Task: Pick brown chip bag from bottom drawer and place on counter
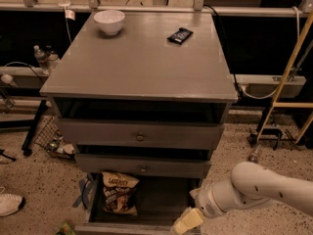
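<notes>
The brown chip bag [120, 193] lies at the left side of the open bottom drawer [161, 202], tan band up. The counter [142, 58] is the wide grey top of the cabinet. My gripper [187, 221] is low at the drawer's front right corner, to the right of the bag and apart from it. Only its pale yellowish tip shows, at the end of the white arm [254, 187].
A white bowl [109, 21] stands at the back left of the counter and a small black wrapped bar [180, 35] lies at the back right. Two knobbed drawers [140, 136] stand slightly open above. A yellow ladder [288, 77] stands at right; a shoe [10, 203] lies at left.
</notes>
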`<state>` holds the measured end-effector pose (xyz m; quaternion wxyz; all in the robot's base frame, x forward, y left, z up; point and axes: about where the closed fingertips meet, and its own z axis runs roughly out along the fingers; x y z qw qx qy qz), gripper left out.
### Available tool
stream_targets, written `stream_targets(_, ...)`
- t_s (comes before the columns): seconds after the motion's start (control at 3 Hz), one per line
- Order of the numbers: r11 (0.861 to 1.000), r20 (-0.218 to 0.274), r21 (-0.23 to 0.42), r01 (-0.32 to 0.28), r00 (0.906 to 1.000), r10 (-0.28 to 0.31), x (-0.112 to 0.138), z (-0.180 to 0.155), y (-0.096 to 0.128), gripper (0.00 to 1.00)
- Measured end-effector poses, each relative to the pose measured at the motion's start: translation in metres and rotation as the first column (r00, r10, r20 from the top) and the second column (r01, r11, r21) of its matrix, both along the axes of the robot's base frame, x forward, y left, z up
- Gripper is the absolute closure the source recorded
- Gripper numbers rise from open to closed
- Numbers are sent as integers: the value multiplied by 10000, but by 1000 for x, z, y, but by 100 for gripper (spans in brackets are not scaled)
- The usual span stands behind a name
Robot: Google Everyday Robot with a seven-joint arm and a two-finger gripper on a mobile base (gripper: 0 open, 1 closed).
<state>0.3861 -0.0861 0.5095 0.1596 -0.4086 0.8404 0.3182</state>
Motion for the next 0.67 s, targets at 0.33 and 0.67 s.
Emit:
stream_targets(0.33, 10000, -1, 0, -1, 10000, 1, 0, 0, 0, 0)
stream_targets(0.67, 9990, -127, 407, 197, 9997, -192, 1, -19, 2, 0)
